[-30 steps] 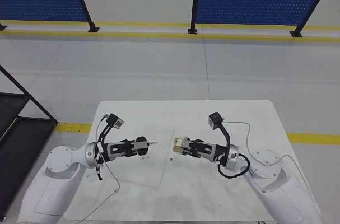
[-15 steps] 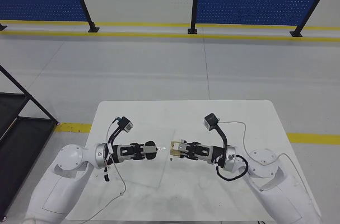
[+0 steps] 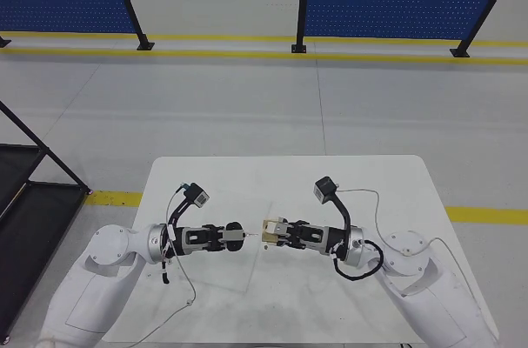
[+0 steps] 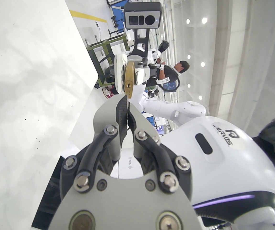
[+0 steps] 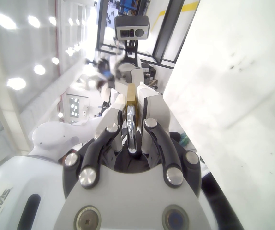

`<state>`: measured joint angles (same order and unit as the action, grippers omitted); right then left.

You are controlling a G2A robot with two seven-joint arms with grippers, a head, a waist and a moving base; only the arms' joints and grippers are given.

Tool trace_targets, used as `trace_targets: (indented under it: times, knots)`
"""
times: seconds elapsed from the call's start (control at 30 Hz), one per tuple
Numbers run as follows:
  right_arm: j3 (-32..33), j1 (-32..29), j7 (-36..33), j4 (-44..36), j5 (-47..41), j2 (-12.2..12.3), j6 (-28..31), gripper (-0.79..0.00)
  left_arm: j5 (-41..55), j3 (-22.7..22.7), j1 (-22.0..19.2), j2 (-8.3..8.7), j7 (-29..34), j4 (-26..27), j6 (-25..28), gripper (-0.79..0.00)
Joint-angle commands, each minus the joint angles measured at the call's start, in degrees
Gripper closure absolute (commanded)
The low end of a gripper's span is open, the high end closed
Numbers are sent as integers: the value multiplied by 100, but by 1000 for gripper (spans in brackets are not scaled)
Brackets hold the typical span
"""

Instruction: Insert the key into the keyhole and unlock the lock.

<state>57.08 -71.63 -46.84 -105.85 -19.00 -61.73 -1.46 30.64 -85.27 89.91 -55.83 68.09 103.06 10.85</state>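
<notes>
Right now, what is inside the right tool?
A brass lock, pinched between the right tool's white pads, with its silver shackle pointing back toward the wrist. The pads cover the lock's sides, and its keyhole end faces away from this wrist's camera.

A pale grey floor (image 3: 246,113) carries yellow lines (image 3: 229,54), with blue panels (image 3: 63,13) (perhaps perforated) behind and a black rack (image 3: 20,209) beside.

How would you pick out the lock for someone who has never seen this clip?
Over the middle of the white table, two arms point at each other. The lock is the brass block clamped in the right gripper, its keyhole facing the left gripper. It is the only gold-coloured thing there; the key opposite is thin and silvery.
</notes>
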Motion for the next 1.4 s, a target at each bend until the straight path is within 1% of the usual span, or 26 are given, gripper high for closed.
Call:
trace_targets:
  times: [0.0, 1.07, 1.2, 1.37]
  knots:
    - [-2, 4, -4, 5, 2, -4, -3, 0, -10, 9, 4, 2, -15, 3, 10, 0]
    - [-66, -31, -55, -8, 63, -51, 30, 0, -18, 138, -41, 29, -123, 5, 49, 0]
    - [-67, -49, -30, -4, 64, -57, 38, 0, -60, 72, -21, 44, -109, 3, 51, 0]
    - [13, -71, -40, -21, 52, -48, 49, 0, -35, -195, 60, 80, -91, 43, 81, 0]
